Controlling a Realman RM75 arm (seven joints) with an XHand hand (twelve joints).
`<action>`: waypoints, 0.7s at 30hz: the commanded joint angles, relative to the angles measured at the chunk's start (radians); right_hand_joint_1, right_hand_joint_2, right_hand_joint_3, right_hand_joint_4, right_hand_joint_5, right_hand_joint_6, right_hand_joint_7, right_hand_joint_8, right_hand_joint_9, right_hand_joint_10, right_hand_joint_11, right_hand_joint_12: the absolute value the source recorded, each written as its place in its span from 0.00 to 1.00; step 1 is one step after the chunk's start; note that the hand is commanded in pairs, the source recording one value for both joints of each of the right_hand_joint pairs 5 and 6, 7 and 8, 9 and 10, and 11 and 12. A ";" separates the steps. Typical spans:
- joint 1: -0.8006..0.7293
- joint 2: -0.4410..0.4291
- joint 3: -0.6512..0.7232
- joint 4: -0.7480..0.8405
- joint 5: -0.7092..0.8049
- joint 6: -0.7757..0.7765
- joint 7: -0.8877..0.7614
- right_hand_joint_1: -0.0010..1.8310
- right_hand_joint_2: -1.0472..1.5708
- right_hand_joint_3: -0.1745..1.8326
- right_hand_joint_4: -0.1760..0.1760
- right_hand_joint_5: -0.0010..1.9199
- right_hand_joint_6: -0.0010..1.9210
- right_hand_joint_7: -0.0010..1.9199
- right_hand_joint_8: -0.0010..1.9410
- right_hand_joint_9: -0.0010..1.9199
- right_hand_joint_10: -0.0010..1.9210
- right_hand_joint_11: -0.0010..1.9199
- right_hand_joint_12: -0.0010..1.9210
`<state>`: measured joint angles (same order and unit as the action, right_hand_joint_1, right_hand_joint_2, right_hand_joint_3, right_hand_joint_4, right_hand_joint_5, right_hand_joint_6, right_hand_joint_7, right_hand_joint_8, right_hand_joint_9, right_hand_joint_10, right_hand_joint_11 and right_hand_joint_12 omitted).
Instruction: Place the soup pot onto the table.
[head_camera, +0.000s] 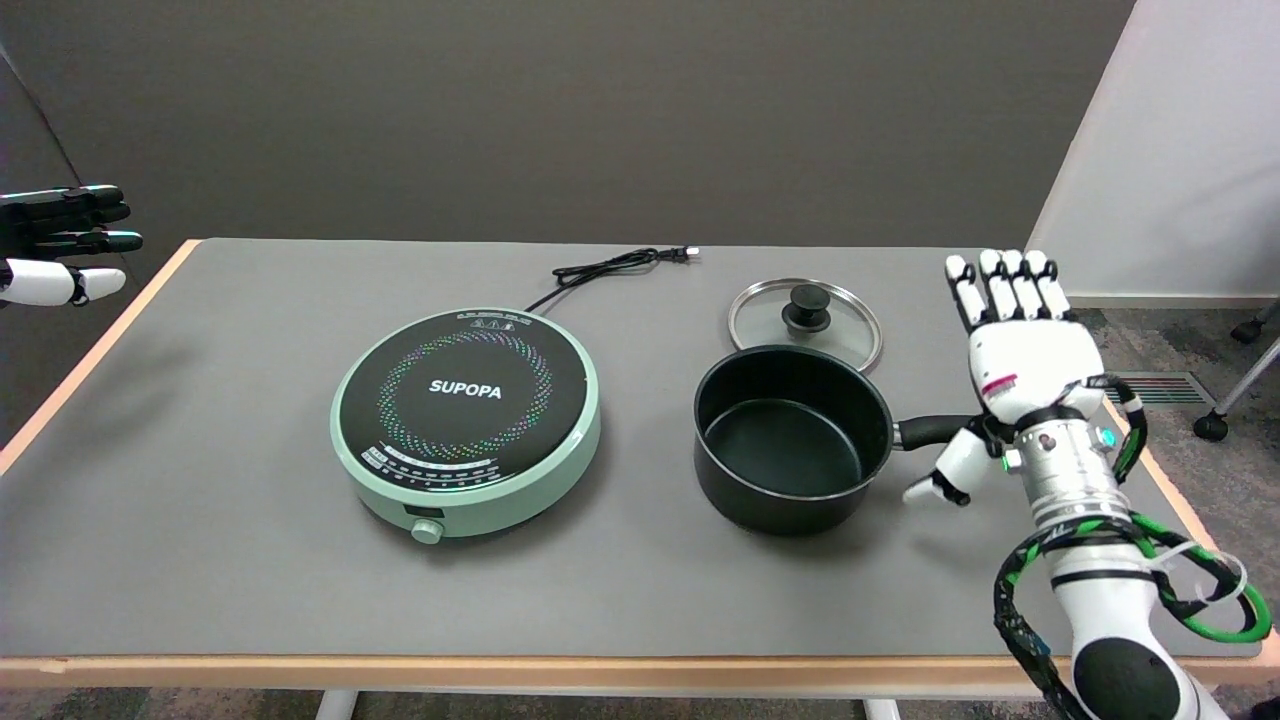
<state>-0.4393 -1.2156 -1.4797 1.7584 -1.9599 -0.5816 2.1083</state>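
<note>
Head view, round black soup pot (792, 436) on matte grey table (200, 500), hand (1005, 360) splayed

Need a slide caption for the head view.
Black soup pot on grey table, right hand open beside its handle.

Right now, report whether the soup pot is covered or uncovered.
Uncovered. The soup pot shows its bare black inside; the glass lid lies flat on the table behind it.
</note>
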 joint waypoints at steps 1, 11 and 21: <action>0.162 -0.001 0.023 0.056 0.040 0.046 -0.002 0.48 0.18 0.38 0.75 0.00 0.00 0.00 0.00 0.00 0.00 0.00 0.00; 0.220 -0.005 0.121 0.114 0.114 0.336 -0.042 0.49 0.18 0.36 0.83 0.00 0.00 0.00 0.00 0.00 0.00 0.00 0.00; 0.289 0.045 0.183 0.103 0.174 0.227 -0.066 0.41 0.35 0.17 0.85 0.00 0.00 0.00 0.00 0.00 0.00 0.00 0.00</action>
<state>-0.2696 -1.2152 -1.3975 1.8342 -1.8737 -0.3846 2.0801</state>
